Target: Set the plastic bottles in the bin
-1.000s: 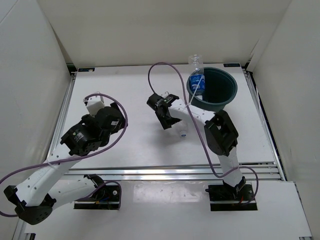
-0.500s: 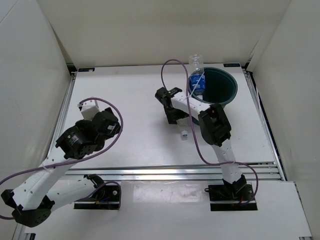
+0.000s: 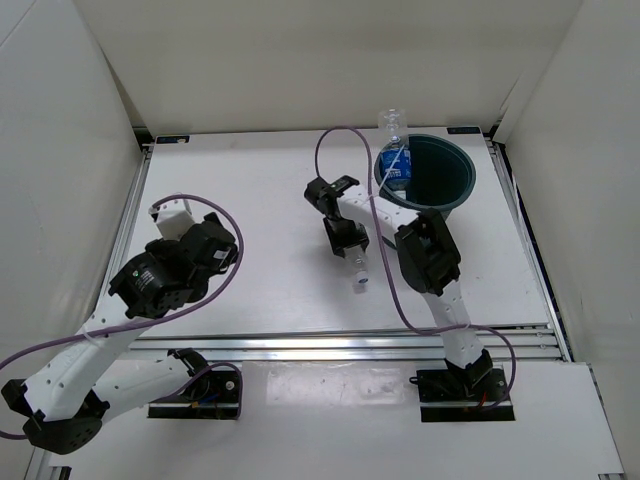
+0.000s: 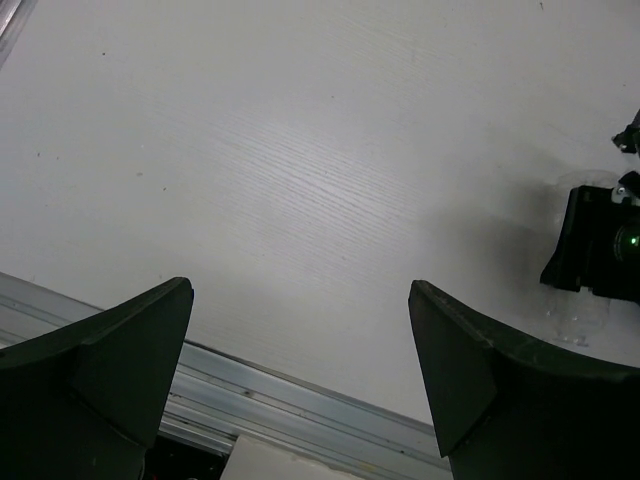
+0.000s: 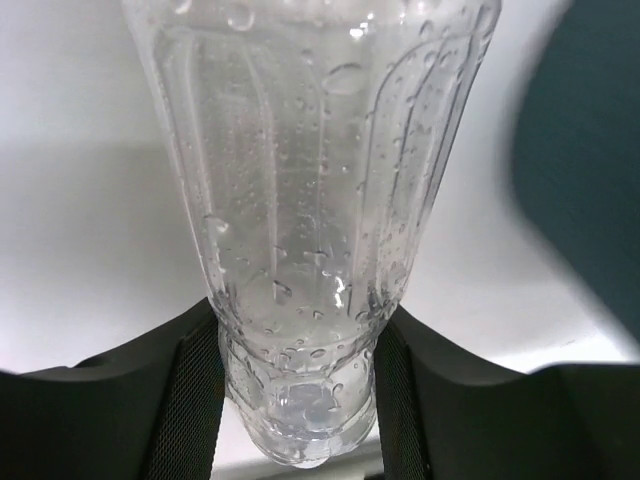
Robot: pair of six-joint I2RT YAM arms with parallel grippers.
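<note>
A clear plastic bottle (image 3: 358, 270) beaded with droplets lies on the white table, its white cap toward the near edge. My right gripper (image 3: 347, 246) is shut on it; in the right wrist view the bottle (image 5: 310, 200) sits squeezed between both pads (image 5: 190, 400). The dark teal bin (image 3: 440, 205) stands at the back right. A blue-labelled bottle (image 3: 395, 170) shows at the bin's left rim, and its clear end shows just behind the label. My left gripper (image 4: 300, 380) hangs open over bare table at the left (image 3: 200, 250), holding nothing.
An aluminium rail (image 3: 340, 345) runs along the table's near edge, and also shows low in the left wrist view (image 4: 280, 410). White walls close in the back and both sides. Purple cables (image 3: 335, 140) loop over both arms. The bin's wall (image 5: 590, 180) shows blurred in the right wrist view.
My right gripper swung over the lying clear bottle and went from open to shut on it; the bottle shifted slightly toward the near edge. The left arm drifted a little left.
</note>
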